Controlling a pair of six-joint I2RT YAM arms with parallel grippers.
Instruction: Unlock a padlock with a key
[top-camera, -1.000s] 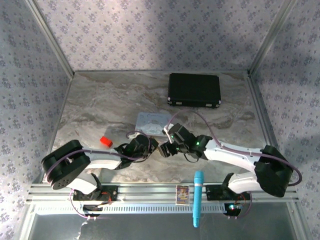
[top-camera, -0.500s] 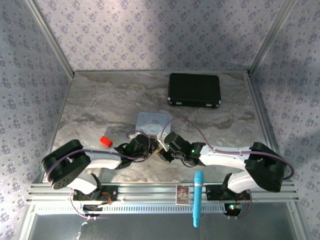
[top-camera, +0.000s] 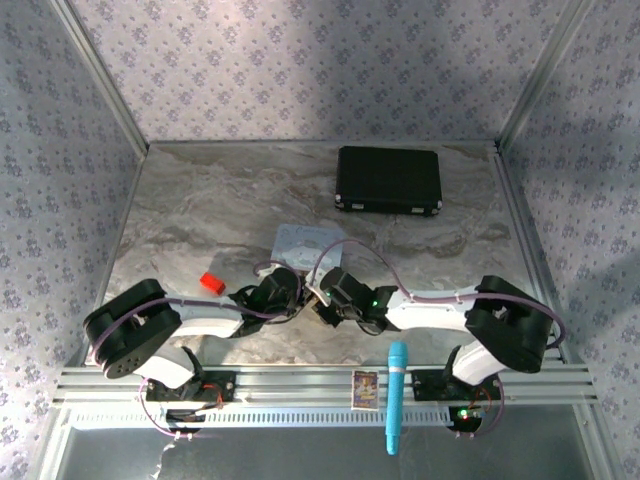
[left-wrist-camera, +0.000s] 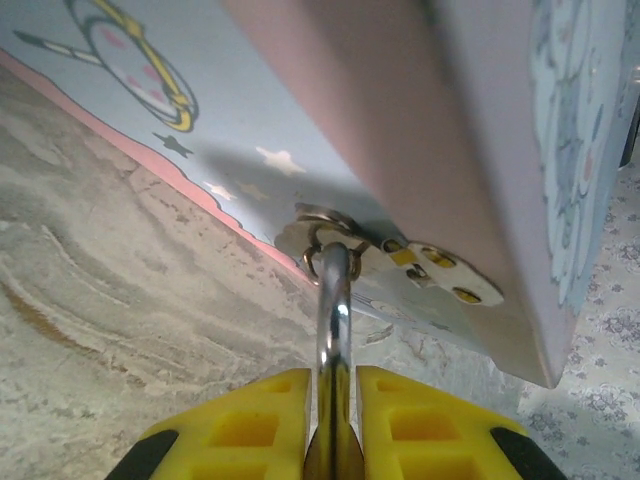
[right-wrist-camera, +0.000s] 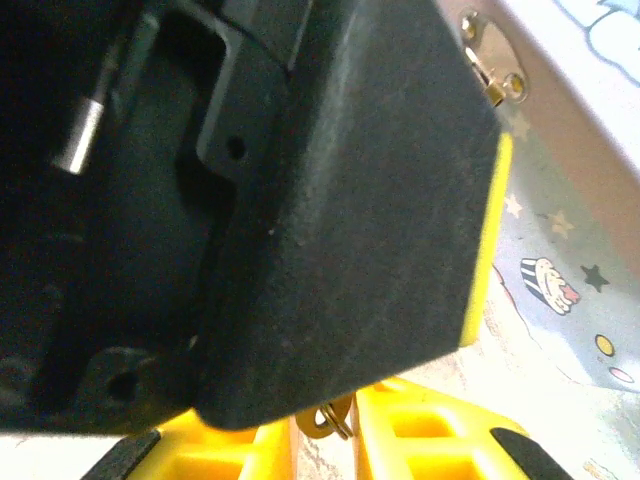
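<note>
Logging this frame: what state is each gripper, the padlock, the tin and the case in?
Tin: hasp fastened.
Padlock: shackle through tin's hasp ring.
Left gripper: shut on padlock's shackle.
Right gripper: closed around a brass piece.
Case: closed.

Left arm, white and black: low, reaching inward; yellow-padded left gripper pinching the small brass-gold padlock by its shackle. Right arm: low, reaching inward; right gripper fingers close together.
</note>
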